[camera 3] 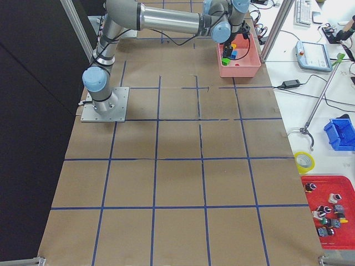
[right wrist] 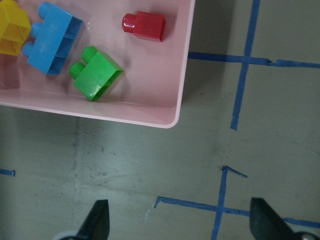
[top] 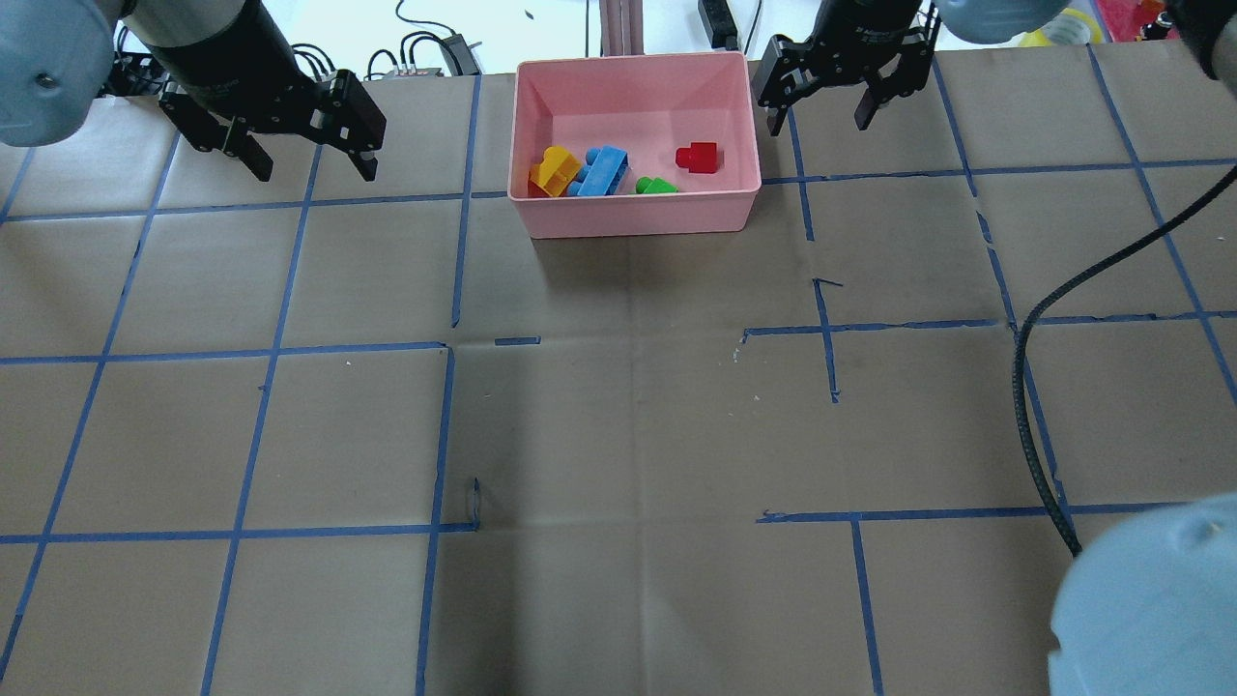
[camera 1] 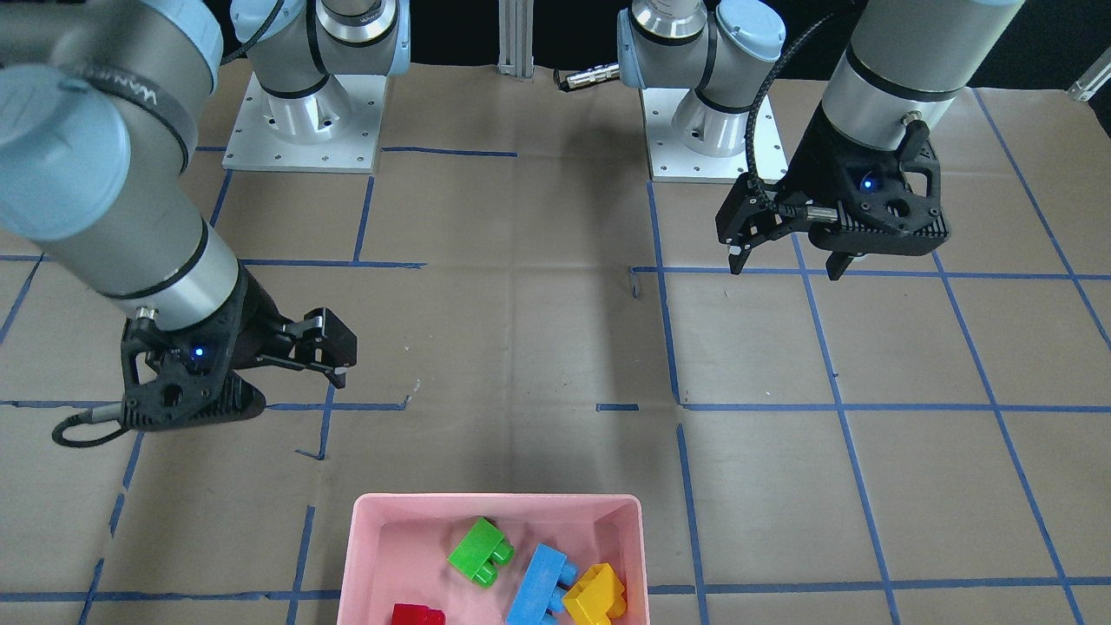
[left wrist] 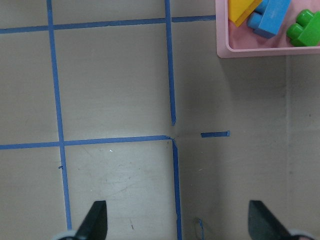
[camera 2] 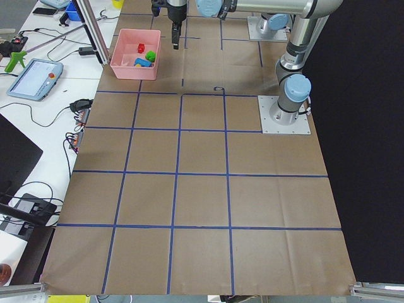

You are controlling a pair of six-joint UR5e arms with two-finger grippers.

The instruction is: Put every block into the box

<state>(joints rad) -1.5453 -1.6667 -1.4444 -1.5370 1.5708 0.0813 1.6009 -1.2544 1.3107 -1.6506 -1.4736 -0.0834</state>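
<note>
Papered table (top: 628, 435), blue brick (top: 601, 171) apparently diagonal in box (top: 638, 215)

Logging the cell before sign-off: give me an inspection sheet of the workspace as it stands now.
Surface: table covered in brown paper with a blue tape grid; some tape ends are torn.
Job's things: green block, blue block, yellow block and red block all lie inside the pink box.
Clutter: nothing seen.
Grippers: left gripper and right gripper are both open and empty, one on each side of the box.
Cables: black cable hangs over the table's right part; wires lie beyond the far edge.
Surroundings: pendant on one bench; red bin of parts and tape roll on the same one.
</note>
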